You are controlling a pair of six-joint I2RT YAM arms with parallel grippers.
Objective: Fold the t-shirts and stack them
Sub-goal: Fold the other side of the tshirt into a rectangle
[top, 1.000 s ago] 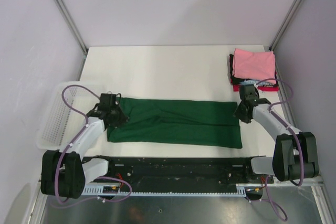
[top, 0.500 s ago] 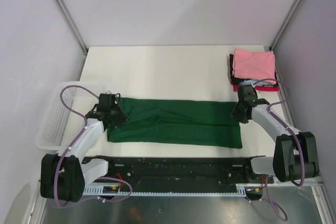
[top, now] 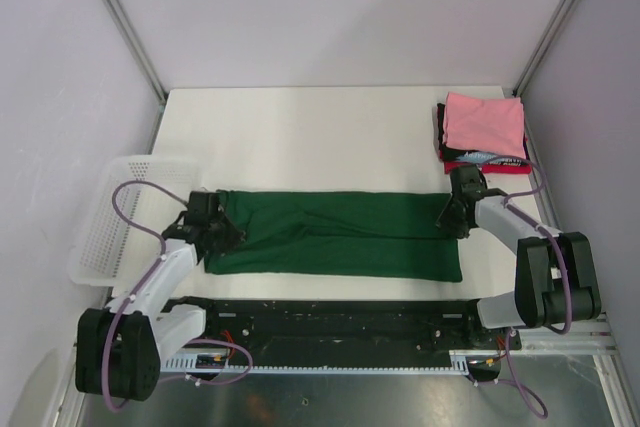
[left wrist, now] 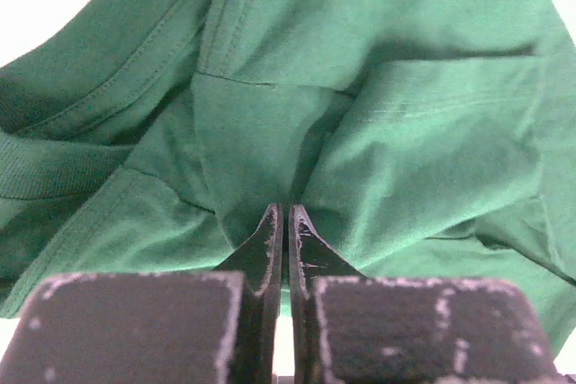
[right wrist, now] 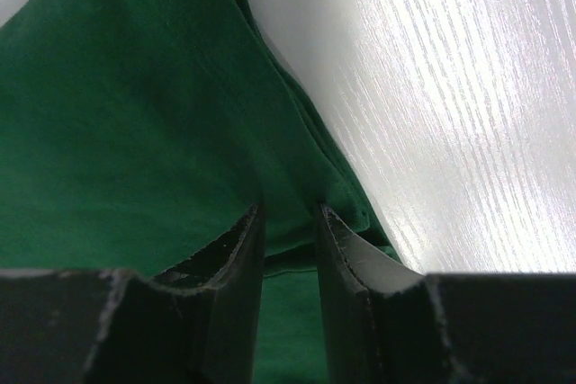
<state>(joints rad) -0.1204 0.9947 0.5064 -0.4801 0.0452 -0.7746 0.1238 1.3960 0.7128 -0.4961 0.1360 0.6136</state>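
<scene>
Nearest the arm bases, the green t-shirt (top: pixel 340 237) lies folded into a long band across the table (top: pixel 320 137), its near edge close to the table's front rim. The left gripper (left wrist: pixel 285 211) has drawn back toward its base since a second ago, its fingers pressed together on a pinch of cloth near the collar, and the band's left end has bunched a little with it. The right gripper (right wrist: pixel 289 211) has slid slightly leftward, its fingers partly open over the doubled cloth at the shirt's far right corner. The white basket (top: pixel 110 217) sits just left of the left arm. Beyond the band a broad stretch of white tabletop runs to the back edge, and in the far right corner, near the right gripper, the pink t-shirt (top: pixel 484 125) tops the red (top: pixel 515 168) and black (top: pixel 440 132) ones
</scene>
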